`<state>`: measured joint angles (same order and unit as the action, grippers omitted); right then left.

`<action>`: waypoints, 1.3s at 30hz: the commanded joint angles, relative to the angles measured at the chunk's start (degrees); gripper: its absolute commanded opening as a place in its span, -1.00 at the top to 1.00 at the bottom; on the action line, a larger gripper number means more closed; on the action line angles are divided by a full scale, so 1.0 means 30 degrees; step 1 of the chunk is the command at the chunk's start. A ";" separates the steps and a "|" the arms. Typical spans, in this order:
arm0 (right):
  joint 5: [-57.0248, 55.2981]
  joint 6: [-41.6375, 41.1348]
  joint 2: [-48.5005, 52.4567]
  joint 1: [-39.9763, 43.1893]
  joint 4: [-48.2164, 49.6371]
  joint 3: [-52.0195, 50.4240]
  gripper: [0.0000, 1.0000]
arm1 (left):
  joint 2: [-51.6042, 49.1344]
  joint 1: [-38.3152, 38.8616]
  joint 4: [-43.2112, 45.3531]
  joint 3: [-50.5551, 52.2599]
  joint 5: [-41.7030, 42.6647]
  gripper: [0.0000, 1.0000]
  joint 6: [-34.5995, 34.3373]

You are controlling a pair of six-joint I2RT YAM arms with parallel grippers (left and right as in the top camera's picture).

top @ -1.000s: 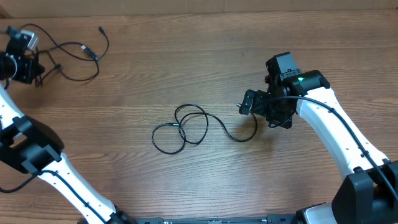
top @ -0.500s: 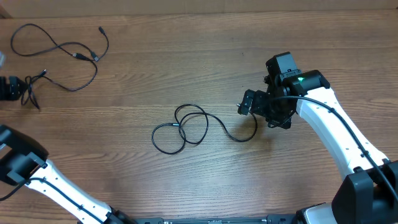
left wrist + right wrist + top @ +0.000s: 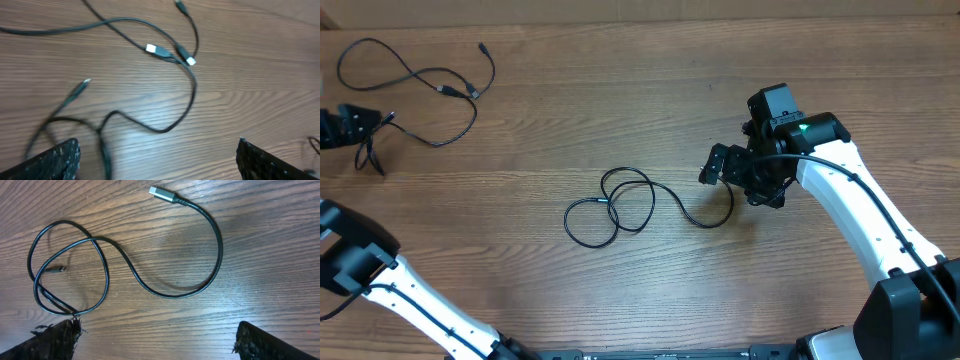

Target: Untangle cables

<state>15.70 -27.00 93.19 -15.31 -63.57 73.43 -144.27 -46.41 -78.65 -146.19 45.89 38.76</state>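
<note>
Up in the far-left corner, two cords (image 3: 430, 85) are lying crossed, well apart from the third cord (image 3: 620, 205) looping mid-table (image 3: 570, 100). I'm guessing that's to keep them sorted. Over the pair, the left gripper (image 3: 157, 162) is hanging wide and empty, with one strand blurring out near its finger. Over the third cord's plug (image 3: 162, 193), the right gripper (image 3: 157, 340) is gaping, holding nothing.

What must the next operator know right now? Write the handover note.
Left hand: open, empty, well above the pair of cables at the far left.
Right hand: open, empty, above the centre cable.
Done: the centre cable lies apart from the other two.
Left: the pair cross each other near their plugs, and the centre cable loops over itself. Both need separating and laying out.
</note>
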 commanded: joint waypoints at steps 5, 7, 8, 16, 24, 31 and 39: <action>0.0160 -0.0146 0.0058 0.0087 0.0131 0.0255 -1.00 | -0.0372 0.2229 0.0364 -0.0051 -0.6747 -0.99 -0.5625; 0.0160 -0.0146 0.0058 0.0087 0.0153 0.0255 -1.00 | -0.0568 0.2601 0.0306 -0.0051 -0.8357 -0.99 -0.5960; 0.0160 -0.0146 0.0058 0.0087 0.0175 0.0255 -1.00 | -0.0736 0.2754 0.0211 -0.0044 -0.9151 -0.99 -0.6098; 0.0160 -0.0146 0.0058 0.0087 0.0474 0.0255 -1.00 | -0.2470 0.2900 -0.0357 -0.0029 -1.3427 -0.99 -0.8211; 0.0153 -0.0146 0.0058 0.0087 0.0743 0.0255 -1.00 | -0.2732 0.1916 0.0372 -0.0022 -1.4192 -0.99 -0.8080; 0.0153 -0.0146 0.0058 0.0087 0.1042 0.0255 -1.00 | -0.2725 0.1326 0.0874 -0.0058 -0.9289 -0.99 -0.6105; 0.0153 -0.0138 0.0058 0.0087 0.1020 0.0255 -1.00 | -0.2302 0.1581 0.0816 -0.0109 -0.4459 -0.99 -0.4167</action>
<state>16.10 -27.03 93.19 -15.31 -60.75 73.43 -152.62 -42.54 -76.23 -145.97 22.74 22.46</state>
